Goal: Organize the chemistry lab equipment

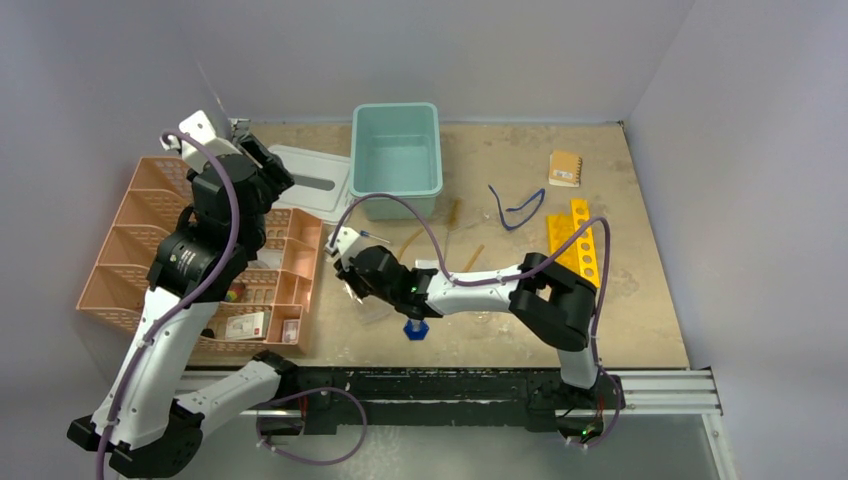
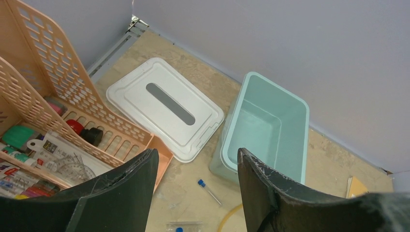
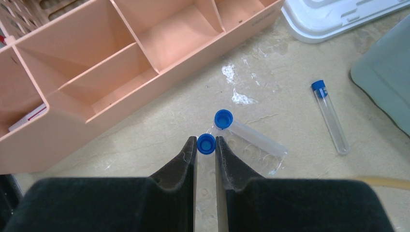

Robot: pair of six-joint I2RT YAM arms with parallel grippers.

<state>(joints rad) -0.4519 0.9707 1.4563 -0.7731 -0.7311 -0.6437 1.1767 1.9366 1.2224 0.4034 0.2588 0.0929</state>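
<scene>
In the right wrist view my right gripper [image 3: 206,140] is shut on a blue-capped tube [image 3: 206,144], seen end-on between the pads just above the table. A second blue-capped tube [image 3: 223,119] lies in a clear holder [image 3: 256,145] right ahead, and a third tube [image 3: 330,116] lies loose to the right. From above, the right gripper [image 1: 350,285] sits beside the peach tray [image 1: 290,285], near the blue-based cylinder [image 1: 415,328]. My left gripper [image 2: 197,152] hangs open and empty, high over the organizer [image 1: 130,230]. Blue-framed glasses [image 1: 517,208] and amber tubing [image 1: 410,241] lie mid-table.
A teal bin [image 1: 396,108] stands at the back, its white lid [image 1: 305,180] flat beside it. A yellow rack [image 1: 578,240] and a brown notebook [image 1: 565,168] lie at the right. The peach organizer [image 2: 48,96] holds several small items.
</scene>
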